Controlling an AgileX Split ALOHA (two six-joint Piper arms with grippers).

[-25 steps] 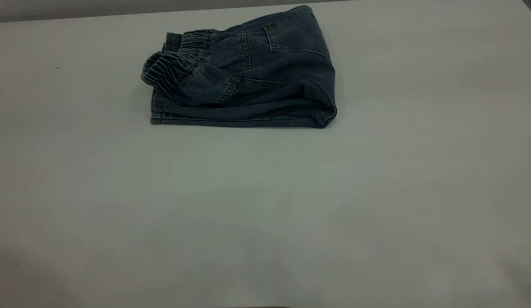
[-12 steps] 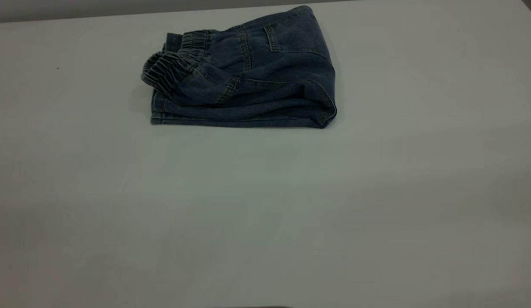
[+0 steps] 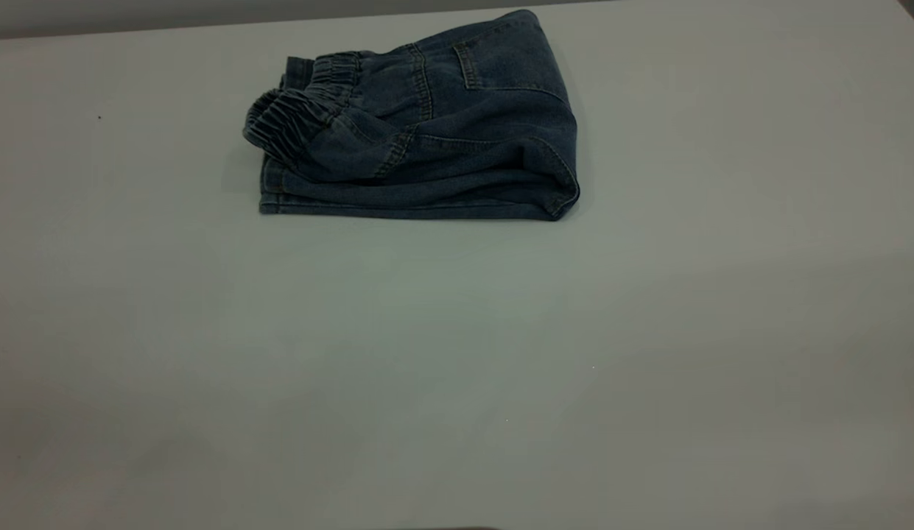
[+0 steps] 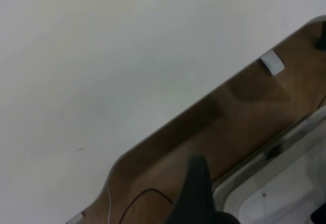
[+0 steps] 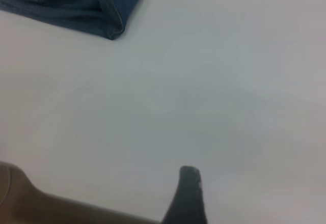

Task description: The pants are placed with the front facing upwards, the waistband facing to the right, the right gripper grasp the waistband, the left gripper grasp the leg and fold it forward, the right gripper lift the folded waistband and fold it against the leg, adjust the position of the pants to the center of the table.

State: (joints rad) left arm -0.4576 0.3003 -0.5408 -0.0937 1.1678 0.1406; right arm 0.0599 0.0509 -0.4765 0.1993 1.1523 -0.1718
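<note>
table: white top, filling most of the view | left gripper: one dark finger showing, hanging past the table's edge | floor: brown, lying beyond the edge

Each wrist view shows one dark, tapering end effector finger, the right's round-tipped.

The folded pants sit toward the far edge of the worktop — the sole obstacle; bare surface spreads out on its other sides.
</note>
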